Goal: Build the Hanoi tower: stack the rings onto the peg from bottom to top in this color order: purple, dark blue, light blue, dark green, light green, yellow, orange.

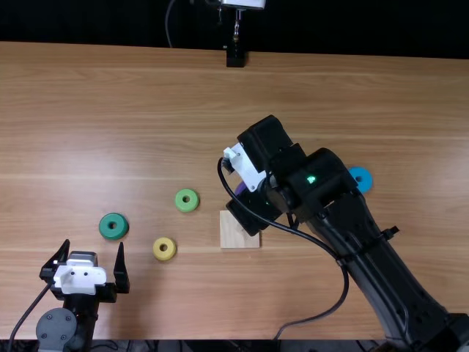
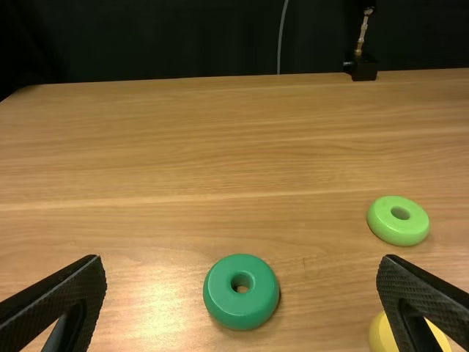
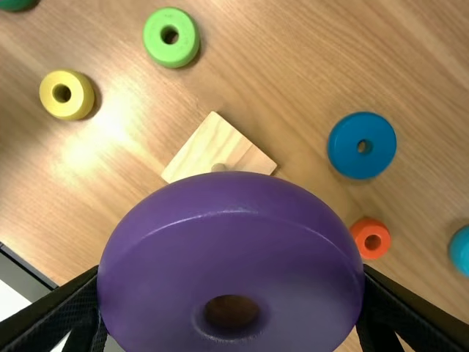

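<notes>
The right pincer (image 1: 245,169) is standing part-open, its jaws spread to the width of the purple ring (image 3: 231,257) and gripping it on both sides. In the right wrist view, the ring is partly covering the wooden block (image 3: 218,147), whose peg (image 3: 219,167) is just peeking past its edge; the top view is showing a purple sliver beside the pincer. The right wrist view is also revealing an orange ring (image 3: 371,247) and a dark blue ring (image 3: 349,158). A light blue ring (image 1: 355,174) is lying beyond the right arm (image 1: 352,220) in the top view. Further left, light green (image 1: 181,205), yellow (image 1: 158,254) and dark green (image 1: 105,232) rings are resting on the tabletop (image 1: 110,132), with the left pincer (image 1: 94,248) hovering empty nearby, jaws wide apart.
</notes>
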Controlling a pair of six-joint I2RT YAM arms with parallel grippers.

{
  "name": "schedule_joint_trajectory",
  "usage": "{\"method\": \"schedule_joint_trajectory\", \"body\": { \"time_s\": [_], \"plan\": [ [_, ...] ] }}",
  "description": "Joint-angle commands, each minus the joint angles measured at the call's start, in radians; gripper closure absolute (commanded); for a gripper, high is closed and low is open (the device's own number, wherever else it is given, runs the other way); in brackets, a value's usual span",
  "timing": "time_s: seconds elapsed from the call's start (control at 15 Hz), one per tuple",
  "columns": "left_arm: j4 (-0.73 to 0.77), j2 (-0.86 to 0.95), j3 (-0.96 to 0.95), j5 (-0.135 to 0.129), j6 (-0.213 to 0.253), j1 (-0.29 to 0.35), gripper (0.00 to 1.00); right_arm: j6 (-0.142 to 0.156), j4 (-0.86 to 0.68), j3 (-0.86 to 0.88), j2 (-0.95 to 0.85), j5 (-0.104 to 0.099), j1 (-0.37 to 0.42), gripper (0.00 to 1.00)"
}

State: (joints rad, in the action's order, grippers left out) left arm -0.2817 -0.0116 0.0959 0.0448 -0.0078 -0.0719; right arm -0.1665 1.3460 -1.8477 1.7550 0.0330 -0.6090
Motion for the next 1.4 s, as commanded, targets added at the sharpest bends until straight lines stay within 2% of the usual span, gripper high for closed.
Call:
{"method": "schedule_joint_trajectory", "body": {
  "time_s": [0.0,0.2,1.07,1.13,1.27,1.33],
  "plan": [
    [-0.011,0.012,-0.055,0.007,-0.007,0.000,0.00,-0.003,-0.001,-0.033,0.020,0.006,-0.025,1.00],
    [-0.011,0.012,-0.055,0.007,-0.007,0.000,0.00,0.001,-0.005,-0.033,0.026,0.006,-0.046,1.00],
    [-0.011,0.012,-0.055,0.007,-0.007,0.000,0.00,0.001,-0.007,-0.028,0.081,0.000,-0.043,1.00],
    [-0.011,0.012,-0.055,0.007,-0.007,0.000,0.00,-0.001,-0.007,-0.030,0.081,-0.002,-0.044,0.74],
    [-0.011,0.012,-0.055,0.007,-0.007,0.000,0.00,-0.007,-0.005,-0.030,0.081,-0.009,-0.044,0.00],
    [-0.011,0.012,-0.056,0.007,-0.007,0.000,0.00,-0.005,-0.005,-0.030,0.081,-0.005,-0.044,0.00]
  ]
}}
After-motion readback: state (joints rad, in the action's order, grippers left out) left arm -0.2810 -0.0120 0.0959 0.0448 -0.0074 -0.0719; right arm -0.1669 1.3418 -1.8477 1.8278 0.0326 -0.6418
